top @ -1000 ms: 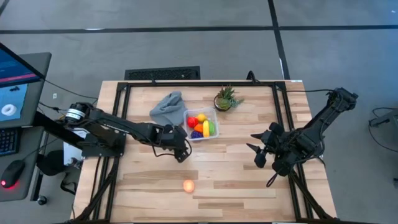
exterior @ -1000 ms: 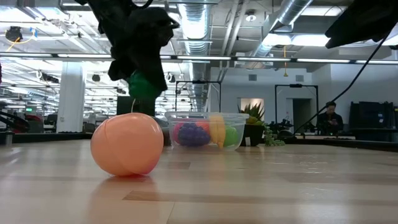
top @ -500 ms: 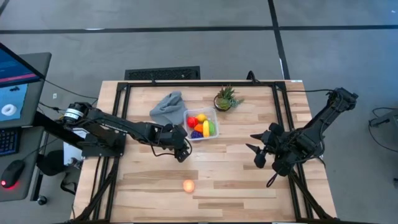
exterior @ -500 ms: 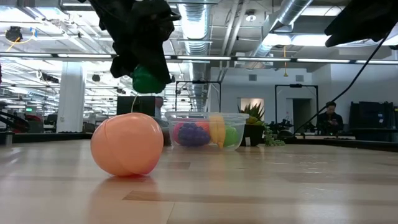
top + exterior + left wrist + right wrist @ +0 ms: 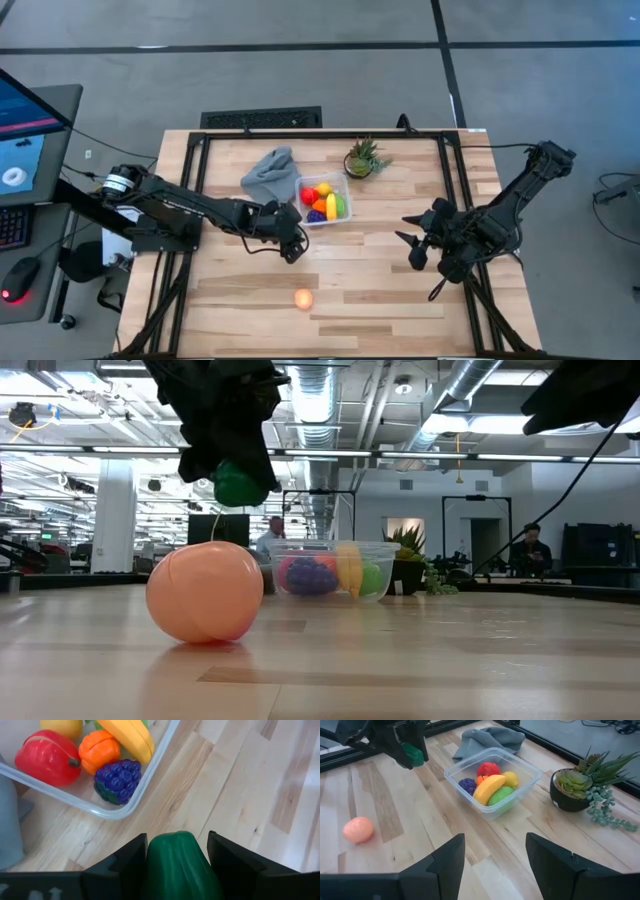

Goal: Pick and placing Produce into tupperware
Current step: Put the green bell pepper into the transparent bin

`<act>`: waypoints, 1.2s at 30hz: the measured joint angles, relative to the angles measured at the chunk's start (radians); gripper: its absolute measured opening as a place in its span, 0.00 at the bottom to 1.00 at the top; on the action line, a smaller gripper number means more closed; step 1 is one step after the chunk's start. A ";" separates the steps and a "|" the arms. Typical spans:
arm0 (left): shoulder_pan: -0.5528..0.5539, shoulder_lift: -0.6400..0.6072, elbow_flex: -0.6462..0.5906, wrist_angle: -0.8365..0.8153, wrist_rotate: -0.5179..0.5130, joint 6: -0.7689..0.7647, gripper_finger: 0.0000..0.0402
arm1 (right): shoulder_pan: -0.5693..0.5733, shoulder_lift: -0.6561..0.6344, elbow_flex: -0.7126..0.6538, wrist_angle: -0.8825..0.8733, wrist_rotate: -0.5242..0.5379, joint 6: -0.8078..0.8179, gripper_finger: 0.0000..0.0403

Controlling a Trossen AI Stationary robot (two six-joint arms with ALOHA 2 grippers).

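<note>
The left gripper is clamped on a dark green toy vegetable, held clear above the table just beside the near corner of the tupperware. The wrist view shows the green piece pinched between the two fingers, with the container's rounded corner slightly ahead of it.

The clear tupperware already holds a red fruit, a small orange one, a purple grape cluster, a yellow banana, a light green piece and a yellow fruit. It sits between the grey cloth and the potted plant. One peach-coloured fruit lies alone on the table, well apart from the container, toward the front edge.

The right gripper waits on the right side of the table with its fingers parted and nothing between them.

The likely trouble lies in the drop. The container looks fairly full, so the green piece may land on the banana or the grapes and roll over the low wall. If the gripper lets go before it has cleared the rim, the piece could strike the edge, bounce onto the table, or nudge the light container toward the cloth. A low approach could also catch the rim.
</note>
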 joint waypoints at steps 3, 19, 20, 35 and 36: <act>0.000 0.000 0.000 0.016 0.000 0.000 0.47 | 0.000 0.000 0.000 0.006 0.000 0.000 0.58; 0.003 -0.092 -0.001 0.085 -0.073 0.039 0.47 | 0.000 0.000 0.000 0.012 -0.003 0.008 0.58; 0.004 -0.101 -0.001 0.081 -0.080 0.044 0.47 | 0.000 0.000 0.000 0.012 -0.003 0.008 0.58; 0.038 -0.119 -0.001 0.086 -0.117 0.098 0.47 | -0.027 0.000 0.000 0.036 -0.002 0.006 0.58; 0.042 -0.119 -0.001 0.090 -0.118 0.103 0.47 | -0.030 0.000 0.000 0.039 -0.002 0.003 0.58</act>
